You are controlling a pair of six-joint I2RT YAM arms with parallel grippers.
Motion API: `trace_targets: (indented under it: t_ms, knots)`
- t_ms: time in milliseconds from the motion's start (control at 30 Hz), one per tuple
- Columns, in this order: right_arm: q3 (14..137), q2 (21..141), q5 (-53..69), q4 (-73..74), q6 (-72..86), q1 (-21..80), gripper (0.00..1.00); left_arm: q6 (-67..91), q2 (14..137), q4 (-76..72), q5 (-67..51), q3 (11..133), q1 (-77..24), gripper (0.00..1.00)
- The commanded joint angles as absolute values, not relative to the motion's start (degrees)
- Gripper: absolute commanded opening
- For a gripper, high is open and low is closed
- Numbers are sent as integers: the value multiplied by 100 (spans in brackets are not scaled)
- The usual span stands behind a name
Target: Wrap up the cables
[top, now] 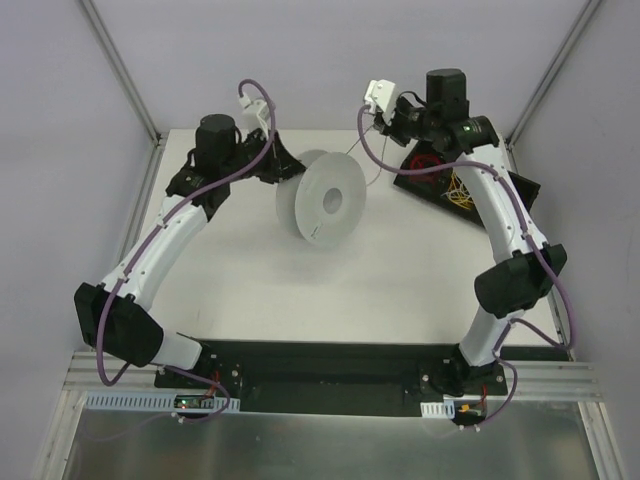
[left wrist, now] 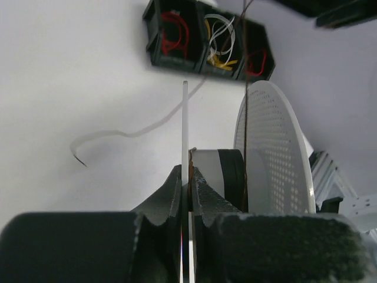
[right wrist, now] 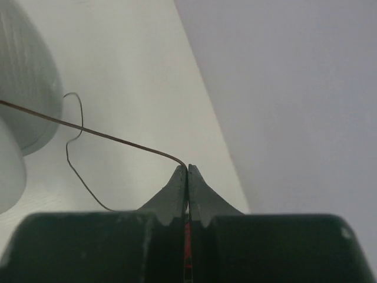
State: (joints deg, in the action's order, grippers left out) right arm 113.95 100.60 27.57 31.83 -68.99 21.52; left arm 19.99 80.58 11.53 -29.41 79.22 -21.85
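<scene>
A grey spool (top: pixel 325 200) is held up in the air above the table. My left gripper (top: pixel 284 168) is shut on the rim of its near flange; in the left wrist view the jaws (left wrist: pixel 187 168) clamp the thin flange (left wrist: pixel 185 124) edge-on. Dark wire is wound on the hub (left wrist: pixel 234 177) before the perforated far flange (left wrist: pixel 274 153). My right gripper (top: pixel 384 122) is shut on the thin dark cable (right wrist: pixel 100 134), which runs taut from its fingertips (right wrist: pixel 187 168) left to the spool (right wrist: pixel 23 88). A loose curl of cable (right wrist: pixel 73 159) hangs below.
A black bin (top: pixel 440 182) with red, yellow and white wires sits at the back right; it also shows in the left wrist view (left wrist: pixel 209 41). The pale curved strip (left wrist: pixel 135 132) in that view is the cable's loose end, hanging above the table. Grey walls close the back and sides.
</scene>
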Motion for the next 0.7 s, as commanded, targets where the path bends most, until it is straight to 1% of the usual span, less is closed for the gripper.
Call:
trace_targets:
  t_ms: [0,200,367,467,500,533,600,667]
  knots:
    - [11664,10169,3734,3998,-5810,1661,0,2836,7752,-437,-4394,7901,-1706,0]
    - [10197,9739,4280,3771,-5239,1661,0,3944,7918,-1449,-4500,8357,-1266,0]
    - [9608,9457,4806,3481,-4694,1652,0,4384,8068,-1634,-4298,8701,-1143,0]
    - [9247,9247,5132,3008,-4177,1661,0,4920,8156,-1845,-4123,8771,-1064,0]
    - [9098,9159,5150,2806,-4001,1670,5,5061,8191,-1898,-4087,8815,-1046,0]
    - [8949,9089,5133,2560,-3869,1670,13,5149,8235,-1942,-4087,8876,-1037,0]
    - [8746,8948,5037,2225,-3736,1670,21,5229,8279,-1951,-4061,9008,-1028,0]
    - [8649,8877,4957,1996,-3622,1661,37,5282,8323,-1978,-4052,9140,-1028,0]
